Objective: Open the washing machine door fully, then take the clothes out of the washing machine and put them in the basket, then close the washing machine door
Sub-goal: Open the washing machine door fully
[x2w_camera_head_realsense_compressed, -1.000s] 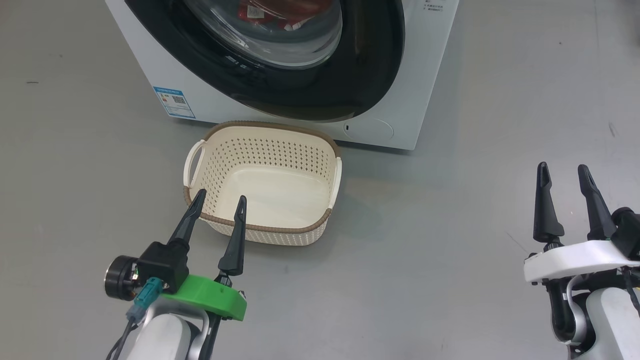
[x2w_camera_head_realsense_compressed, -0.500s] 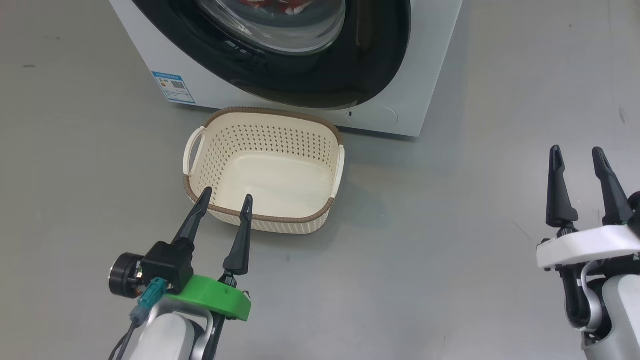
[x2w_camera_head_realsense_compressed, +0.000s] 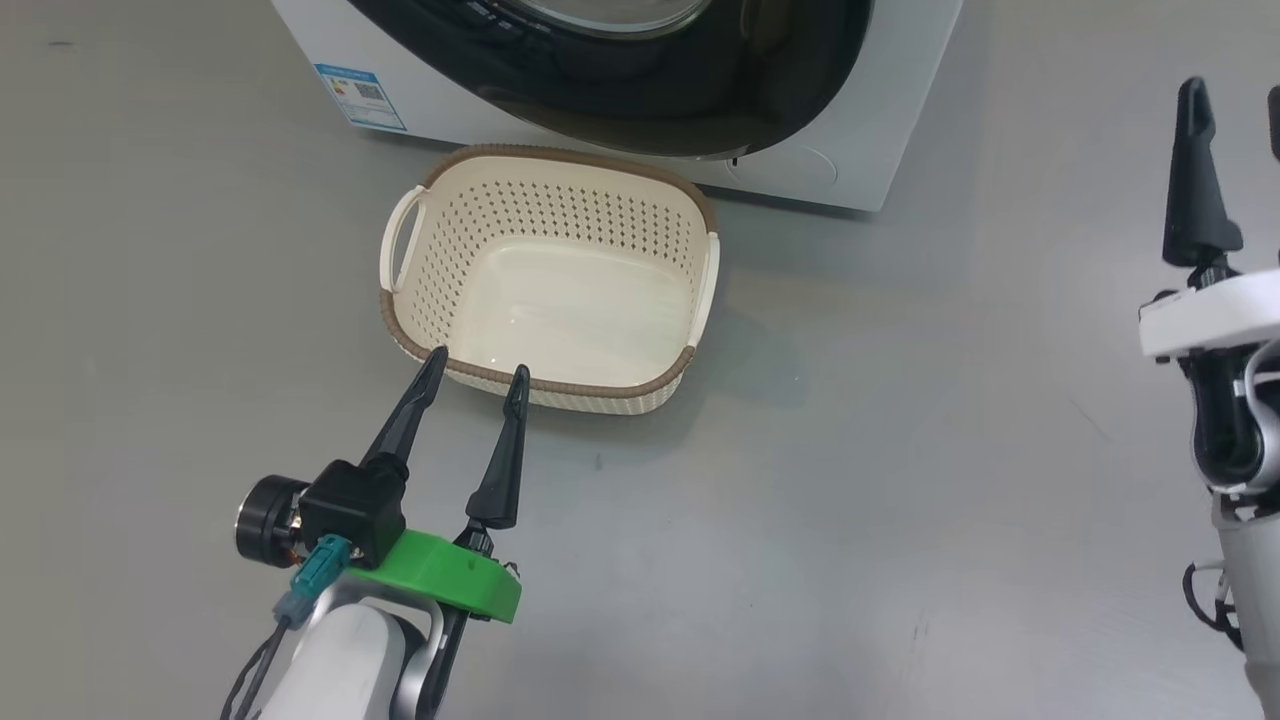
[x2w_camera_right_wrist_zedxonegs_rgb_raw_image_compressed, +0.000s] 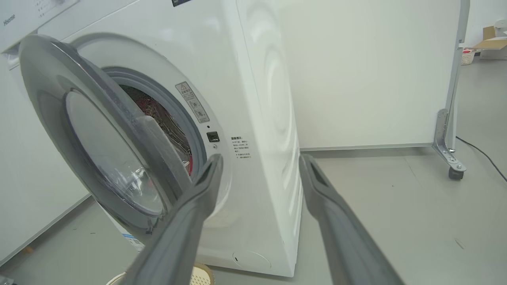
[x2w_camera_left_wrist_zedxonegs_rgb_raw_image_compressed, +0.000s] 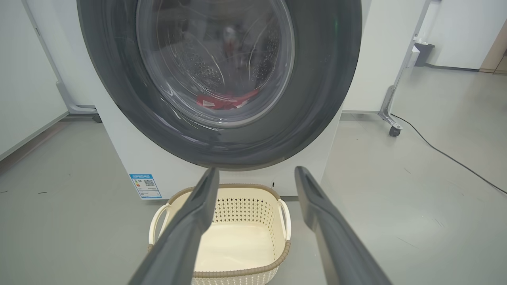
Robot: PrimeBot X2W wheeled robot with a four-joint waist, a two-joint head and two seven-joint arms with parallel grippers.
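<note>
The white washing machine (x2w_camera_head_realsense_compressed: 890,120) (x2w_camera_left_wrist_zedxonegs_rgb_raw_image_compressed: 130,158) (x2w_camera_right_wrist_zedxonegs_rgb_raw_image_compressed: 269,99) stands ahead. In the right wrist view the washing machine door (x2w_camera_head_realsense_compressed: 700,90) (x2w_camera_left_wrist_zedxonegs_rgb_raw_image_compressed: 324,99) (x2w_camera_right_wrist_zedxonegs_rgb_raw_image_compressed: 47,87) is ajar, its right edge swung a little way off the front. Red clothes (x2w_camera_left_wrist_zedxonegs_rgb_raw_image_compressed: 225,101) lie in the drum behind the glass. The cream basket (x2w_camera_head_realsense_compressed: 570,157) (x2w_camera_left_wrist_zedxonegs_rgb_raw_image_compressed: 241,271) sits on the floor below the door, with nothing in it. My left gripper (x2w_camera_head_realsense_compressed: 477,362) (x2w_camera_left_wrist_zedxonegs_rgb_raw_image_compressed: 256,170) is open, its tips just over the basket's near rim. At the far right my right gripper (x2w_camera_head_realsense_compressed: 1232,95) (x2w_camera_right_wrist_zedxonegs_rgb_raw_image_compressed: 261,157) is open, pointing at the machine's right front corner.
Bare grey floor (x2w_camera_head_realsense_compressed: 900,450) stretches right of the basket. A white partition panel on castors (x2w_camera_left_wrist_zedxonegs_rgb_raw_image_compressed: 390,130) (x2w_camera_right_wrist_zedxonegs_rgb_raw_image_compressed: 453,170) stands behind the machine on its right, and a dark cable (x2w_camera_left_wrist_zedxonegs_rgb_raw_image_compressed: 443,154) runs across the floor there.
The head camera has tilted down, so the machine and basket sit higher in its view. My right gripper has moved forward and up towards the machine. Both grippers stay open.
</note>
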